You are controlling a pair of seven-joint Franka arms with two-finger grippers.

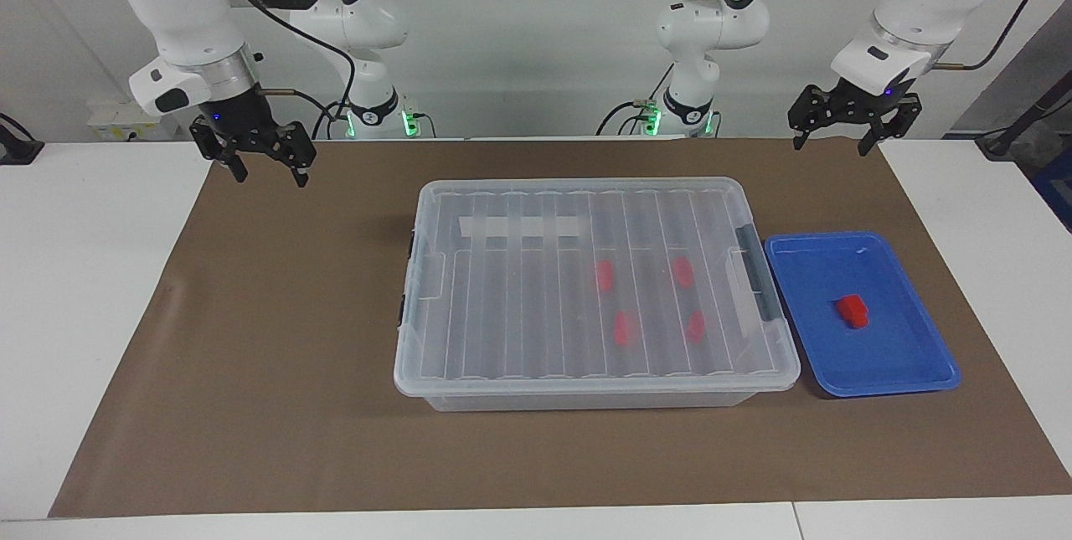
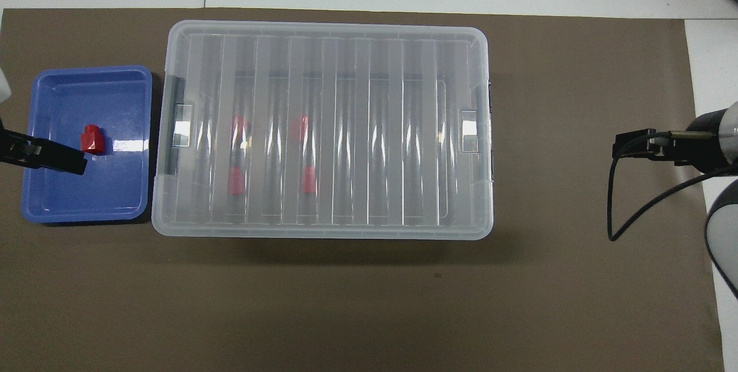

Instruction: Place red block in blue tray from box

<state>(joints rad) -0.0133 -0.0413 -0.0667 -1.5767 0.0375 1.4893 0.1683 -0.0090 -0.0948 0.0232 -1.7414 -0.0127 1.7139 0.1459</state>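
The red block [image 1: 852, 311] sits in the blue tray [image 1: 921, 372], just beside the lidded box [image 1: 586, 381]. It looks light, hard and slick, best pinched across its flat sides. The left gripper [image 1: 842, 136] and the right gripper [image 1: 270, 167] hang wide and empty.

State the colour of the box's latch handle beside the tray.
Dark grey latch handle, clearest in the facing view.

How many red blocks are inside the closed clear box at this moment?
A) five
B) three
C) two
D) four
D: four red blocks show through the ribbed lid of the box, in two pairs at the end nearest the blue tray, and one more red block lies in that tray.
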